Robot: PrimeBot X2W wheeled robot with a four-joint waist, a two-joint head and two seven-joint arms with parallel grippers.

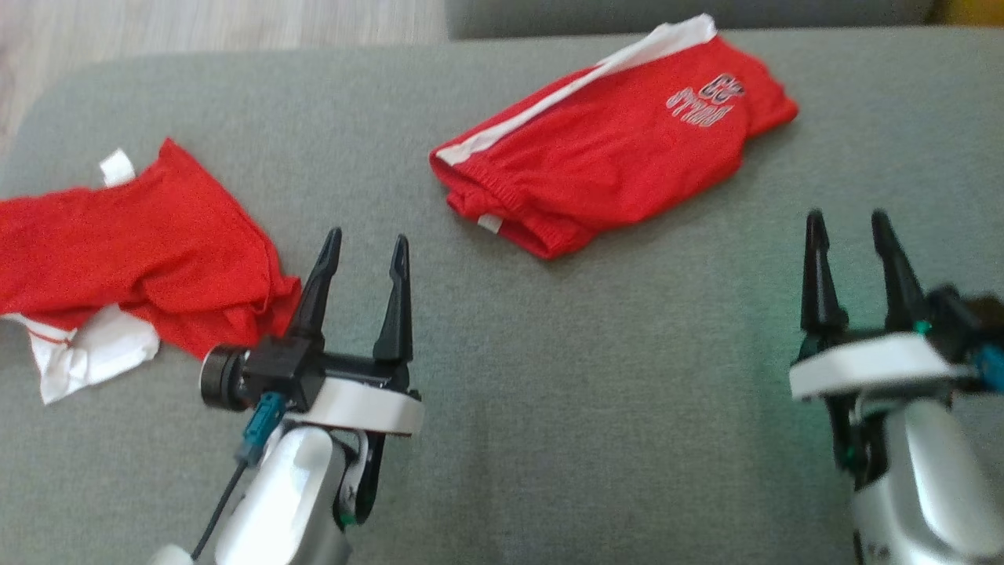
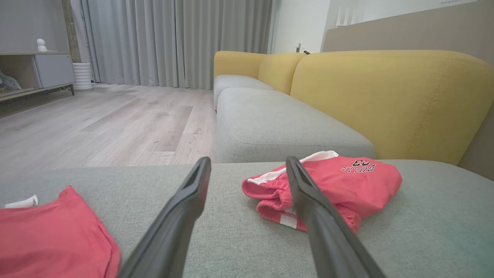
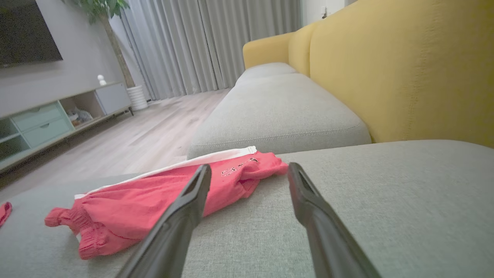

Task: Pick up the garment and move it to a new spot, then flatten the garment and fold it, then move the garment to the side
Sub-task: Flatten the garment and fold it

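Head view, folded red shorts [image 1: 620, 157], grey cushion [image 1: 549, 392]

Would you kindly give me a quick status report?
Left gripper, right gripper open, empty. Folded shorts on cushion; crumpled garment far left. Nothing blocking.

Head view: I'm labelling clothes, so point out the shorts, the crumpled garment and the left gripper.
shorts [image 1: 620, 157], head view, middle of the red cloth.
crumpled garment [image 1: 149, 243], head view, red cloth above its white part.
left gripper [image 1: 369, 235], head view, gap midway between its open fingertips.
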